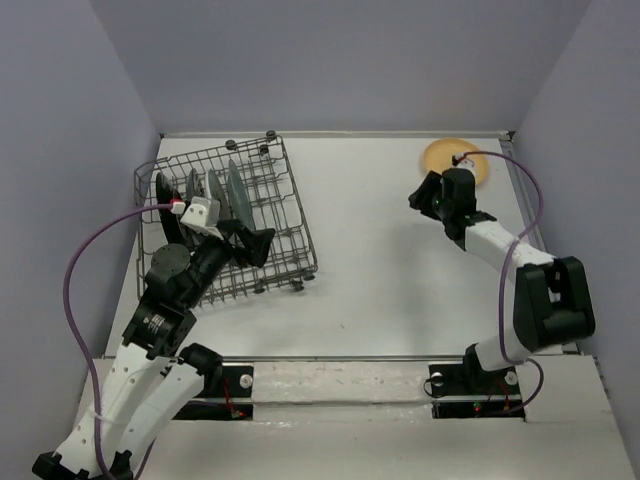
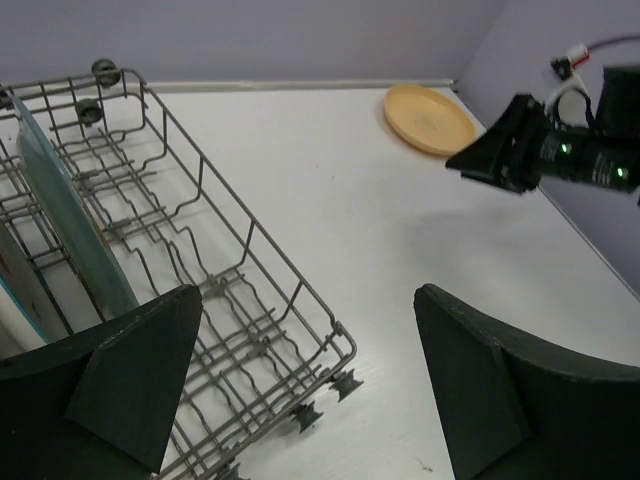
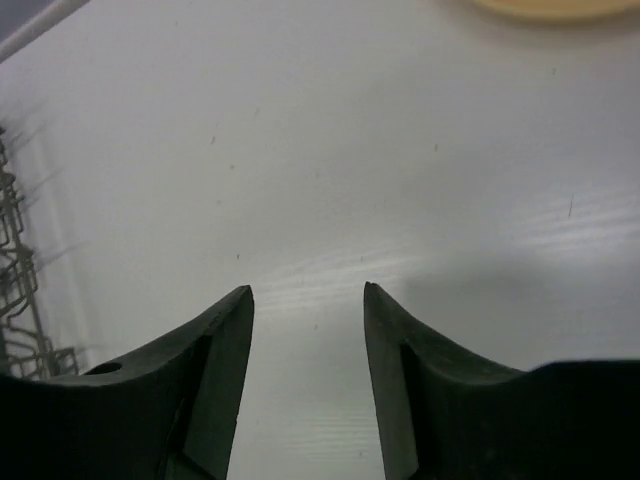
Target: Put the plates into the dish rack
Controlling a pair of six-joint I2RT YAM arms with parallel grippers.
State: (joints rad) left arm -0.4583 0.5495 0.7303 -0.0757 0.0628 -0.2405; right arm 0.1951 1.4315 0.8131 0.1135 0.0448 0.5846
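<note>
1. While the left gripper (image 2: 305, 300) hangs over the near side of the dish rack (image 1: 292, 200), its jaws stand wide apart and hold nothing.
2. Upright plates (image 1: 212, 188) stand in the rack at the left of the tabletop (image 1: 370, 270). The arm hides part of them; there are perhaps four.
3. One teal plate (image 2: 65, 220) shows clearest, though the wrist view cuts it off.
4. Flat in the far right corner lies the yellow-orange plate (image 1: 440, 155), partly covered by the right arm.
5. Near it hovers the right gripper (image 3: 307, 290), about half open and empty.

We see a flat white bench (image 1: 380, 260), closed in on three sides by plain pale lavender walls (image 1: 340, 60).
</note>
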